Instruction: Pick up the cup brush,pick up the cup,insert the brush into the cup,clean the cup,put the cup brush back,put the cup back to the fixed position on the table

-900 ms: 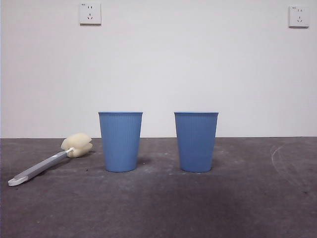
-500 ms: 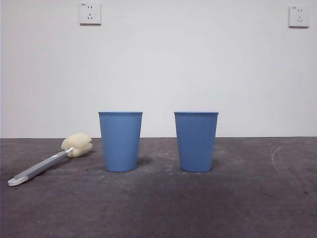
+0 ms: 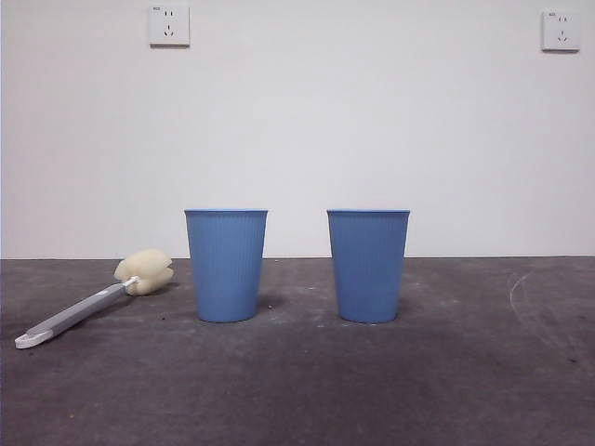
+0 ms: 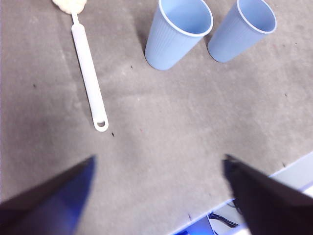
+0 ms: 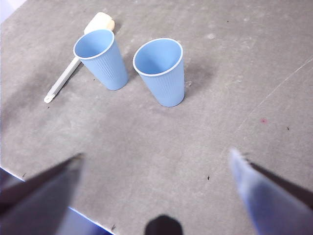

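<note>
Claws, left [image 4: 159,183] and right [image 5: 156,183], both spread and perhaps blurred, only in wrist views, above table [image 3: 297,390].

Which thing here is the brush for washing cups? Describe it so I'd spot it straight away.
On the dark grey table, look beside the two blue cups, next to this cup. The cup brush lies flat there, touching neither. It alone is long and slim, with a grey handle and a cream sponge head.

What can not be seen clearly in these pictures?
- Front view: the insides of both cups are hidden by their own walls.
- Left wrist view: the brush sponge is cut off by the picture edge.
- Right wrist view: the sponge is partly hidden behind a cup.
- Both wrist views: the claw tips are blurred.
</note>
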### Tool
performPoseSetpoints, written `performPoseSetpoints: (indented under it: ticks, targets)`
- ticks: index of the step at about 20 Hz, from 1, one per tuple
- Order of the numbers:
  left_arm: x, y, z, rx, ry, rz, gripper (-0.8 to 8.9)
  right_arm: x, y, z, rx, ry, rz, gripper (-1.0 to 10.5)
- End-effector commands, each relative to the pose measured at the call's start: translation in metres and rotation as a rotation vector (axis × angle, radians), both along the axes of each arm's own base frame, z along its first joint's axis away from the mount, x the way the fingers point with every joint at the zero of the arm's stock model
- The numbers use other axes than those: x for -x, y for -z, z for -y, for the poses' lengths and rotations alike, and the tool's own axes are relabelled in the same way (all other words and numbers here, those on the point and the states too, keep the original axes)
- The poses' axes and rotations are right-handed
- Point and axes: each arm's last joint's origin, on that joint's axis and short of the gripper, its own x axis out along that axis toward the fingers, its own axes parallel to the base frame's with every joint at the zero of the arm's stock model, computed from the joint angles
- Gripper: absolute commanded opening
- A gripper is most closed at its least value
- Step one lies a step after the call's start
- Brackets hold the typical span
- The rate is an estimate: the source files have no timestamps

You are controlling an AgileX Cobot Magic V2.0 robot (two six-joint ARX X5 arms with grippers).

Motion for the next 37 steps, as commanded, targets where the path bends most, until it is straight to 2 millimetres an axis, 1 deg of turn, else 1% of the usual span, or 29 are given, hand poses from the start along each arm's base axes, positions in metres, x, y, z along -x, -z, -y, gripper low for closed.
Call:
performPoseSetpoints:
  ticks: [1,4,9,11,15,18,22,26,27,28,29,30,35,36,37]
  targets:
    - [-0.013,0.003,0.002,-0.015,0.003,-0.018,6.29,0.000,-0.002,0.000,-0.001,-0.006,0.010,5.7]
    - [-0.032,0.013,0.005,-0.032,0.019,-0.072,6.28,0.000,-0.002,0.000,-0.001,-0.006,0.011,5.7]
    - [-0.070,0.032,0.014,-0.190,-0.026,-0.092,6.28,0.000,-0.002,0.000,-0.001,-0.006,0.010,5.7]
    - [-0.085,0.044,0.023,-0.246,-0.030,-0.110,6.27,0.000,-0.002,0.000,-0.001,-0.006,0.010,5.7]
    - [-0.113,0.070,0.041,-0.304,-0.043,-0.142,6.27,0.000,-0.002,0.000,-0.001,-0.006,0.010,5.7]
    - [-0.127,0.089,0.054,-0.343,-0.050,-0.164,6.26,0.000,-0.002,0.000,-0.001,-0.006,0.010,5.7]
    - [-0.138,0.111,0.063,-0.371,-0.064,-0.221,6.25,0.000,-0.002,0.000,-0.001,-0.006,0.010,5.7]
    - [-0.142,0.123,0.070,-0.379,-0.077,-0.248,6.17,0.000,-0.002,0.000,-0.001,-0.006,0.010,5.7]
    - [-0.143,0.124,0.070,-0.389,-0.082,-0.244,5.70,0.000,-0.002,0.000,-0.001,-0.006,0.010,5.7]
    - [-0.143,0.125,0.071,-0.392,-0.082,-0.245,4.76,0.000,-0.002,0.000,-0.001,-0.006,0.010,5.7]
    - [-0.143,0.126,0.071,-0.393,-0.081,-0.247,4.11,0.000,-0.002,0.000,-0.001,-0.006,0.010,5.6]
    - [-0.143,0.127,0.071,-0.394,-0.081,-0.250,3.71,0.000,-0.002,0.000,-0.001,-0.006,0.010,5.6]
    - [-0.146,0.143,0.072,-0.395,-0.099,-0.322,3.71,0.000,-0.002,0.000,-0.001,-0.006,0.010,5.6]
    - [-0.146,0.143,0.073,-0.389,-0.109,-0.326,3.70,0.000,-0.002,0.000,-0.001,-0.006,0.010,5.6]
    - [-0.146,0.143,0.075,-0.388,-0.105,-0.319,3.45,0.000,-0.002,0.000,-0.001,-0.006,0.010,5.6]
